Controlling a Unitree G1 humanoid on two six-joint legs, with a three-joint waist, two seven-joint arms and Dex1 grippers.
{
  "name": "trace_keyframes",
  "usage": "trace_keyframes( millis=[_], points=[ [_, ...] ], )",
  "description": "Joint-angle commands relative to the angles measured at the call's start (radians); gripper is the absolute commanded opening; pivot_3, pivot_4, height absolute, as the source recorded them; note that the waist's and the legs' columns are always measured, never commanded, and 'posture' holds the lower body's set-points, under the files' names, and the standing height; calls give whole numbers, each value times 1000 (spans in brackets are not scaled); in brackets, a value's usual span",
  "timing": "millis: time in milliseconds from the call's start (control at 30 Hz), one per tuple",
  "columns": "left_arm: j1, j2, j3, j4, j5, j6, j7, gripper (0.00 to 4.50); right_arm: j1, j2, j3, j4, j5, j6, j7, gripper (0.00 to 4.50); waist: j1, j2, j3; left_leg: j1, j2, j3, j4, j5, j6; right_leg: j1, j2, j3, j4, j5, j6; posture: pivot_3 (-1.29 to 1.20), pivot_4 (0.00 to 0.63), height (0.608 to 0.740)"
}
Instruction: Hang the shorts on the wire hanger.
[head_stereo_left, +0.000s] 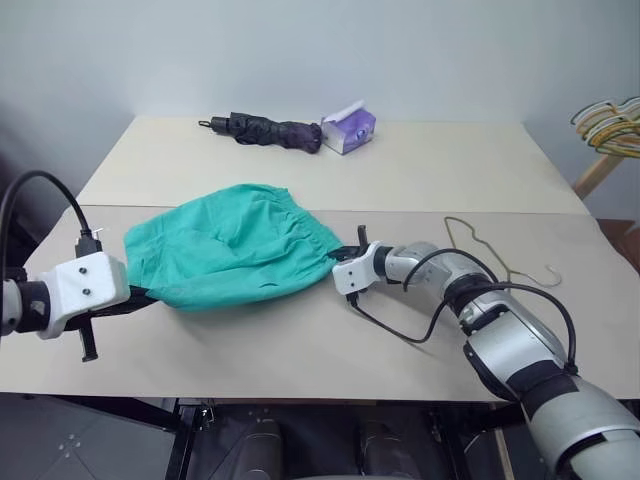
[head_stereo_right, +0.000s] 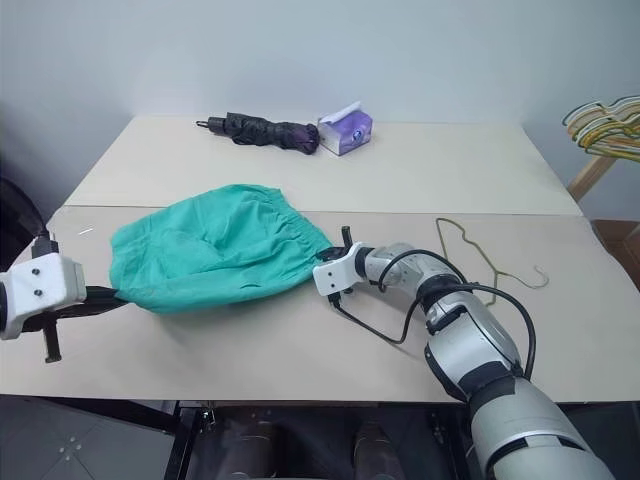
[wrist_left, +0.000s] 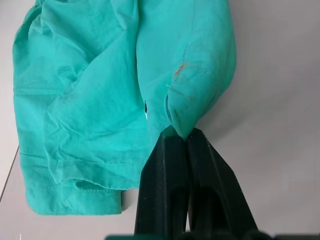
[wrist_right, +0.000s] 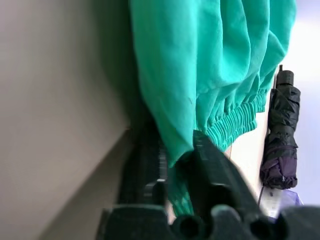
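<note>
Beige table, pale wall | my left gripper and right gripper both pinch shorts | wire hanger beside my right arm | umbrella, tissue box far beyond

The shorts lie on the desk. Right of the shorts lies the wire hanger. Behind the shorts lies an umbrella, with a tissue box just beside the umbrella's right end.
</note>
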Motion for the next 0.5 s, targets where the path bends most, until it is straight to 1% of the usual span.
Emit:
trace_keyframes(
  millis=[33, 100, 167, 200, 267, 367, 433, 500],
  points=[
    [-35, 0, -9, -7, -14, -19, 6, 0, -24, -35, -31, -29, 36, -23, 22, 19, 0, 0, 0, 0, 0, 0, -1, 0, 0, 0, 0, 0, 0, 1, -1, 247, 96, 740],
    [-62, -2, -46, 6, -11, -35, 6, 0, -14, -76, -59, -67, 78, -45, 67, 19, 1, 0, 0, -1, 0, 0, -1, 0, 0, -1, 0, 0, 0, 2, -4, 225, 94, 740],
    [-102, -4, -94, 28, -9, -54, 1, 0, 20, -128, -102, -147, 168, -53, 187, 19, 5, 0, 0, -2, 0, -1, -1, 0, 0, -1, 0, 0, 0, 1, -3, 190, 92, 740],
    [-130, -8, -124, 43, -7, -67, -1, 0, 48, -165, -118, -211, 223, -46, 272, 19, 5, 0, 0, -2, 0, -1, -1, 0, 0, 0, 0, 0, -1, 1, -3, 170, 90, 740],
    [-194, -18, -187, 76, -3, -93, -10, 0, 120, -245, -151, -375, 330, -5, 413, 19, 7, 0, 0, -2, 0, -1, 0, 0, 0, 1, 0, -1, -1, 1, -3, 131, 86, 740],
    [-293, -41, -278, 142, 14, -142, -27, 0, 243, -362, -198, -654, 475, 118, 584, 19, 0, 0, 0, -2, 0, -1, 1, 0, 0, 1, 0, -1, -1, 1, -2, 75, 78, 740],
    [-372, -59, -343, 197, 31, -175, -46, 0, 343, -459, -234, -868, 595, 224, 697, 19, -3, 0, 0, -3, 0, -1, 2, 0, 0, 1, 0, -1, -1, 1, -2, 52, 76, 740],
    [-429, -66, -387, 236, 24, -194, -89, 0, 442, -563, -267, -1062, 737, 306, 808, 19, -17, 0, 0, -3, 0, -2, 3, 0, 0, 1, 0, -2, 0, 1, -2, 25, 76, 740]
  ],
)
